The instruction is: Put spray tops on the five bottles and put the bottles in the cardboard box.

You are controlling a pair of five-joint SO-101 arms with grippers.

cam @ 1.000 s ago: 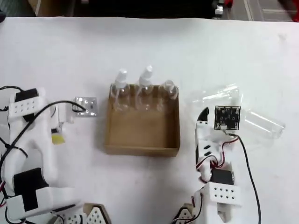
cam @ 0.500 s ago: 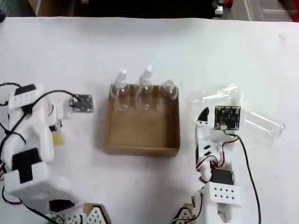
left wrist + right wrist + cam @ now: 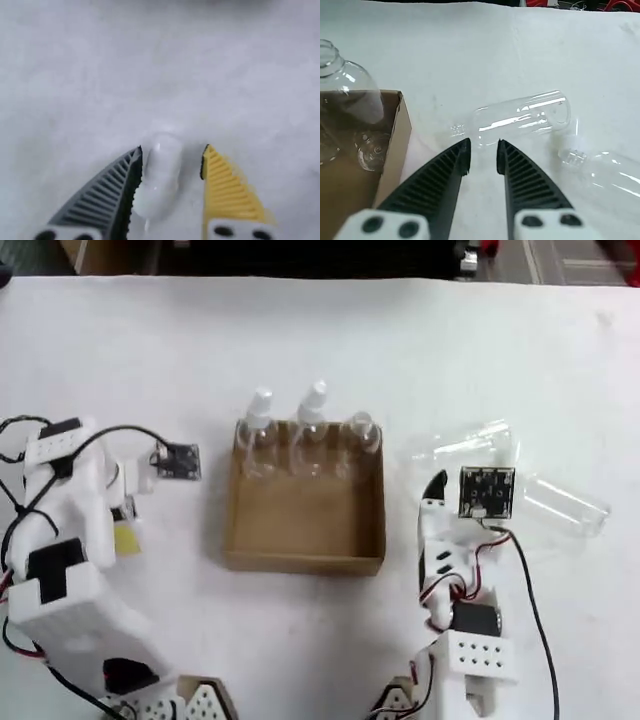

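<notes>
The cardboard box (image 3: 305, 540) stands mid-table. Along its far wall stand three clear bottles: two (image 3: 262, 430) (image 3: 312, 425) carry white spray tops and the third (image 3: 360, 435) has a bare neck. Two more capless bottles lie on the table right of the box, one (image 3: 462, 445) near my right gripper (image 3: 437, 490), the other (image 3: 565, 505) farther right. In the right wrist view my right gripper (image 3: 482, 150) is slightly open and empty, just short of the nearer bottle (image 3: 520, 117). My left gripper (image 3: 170, 157) points down at the table, open, with a white spray top (image 3: 159, 172) between its fingers.
The left arm (image 3: 70, 550) bends over the table left of the box, the right arm (image 3: 455, 580) stands right of it. Cables trail from both. The table's far edge (image 3: 320, 278) borders a dark floor. White tabletop lies beyond the box.
The left arm has leaned back and to the left, and its wrist has shifted slightly away from the box. The right arm, the box and the bottles have stayed put.
</notes>
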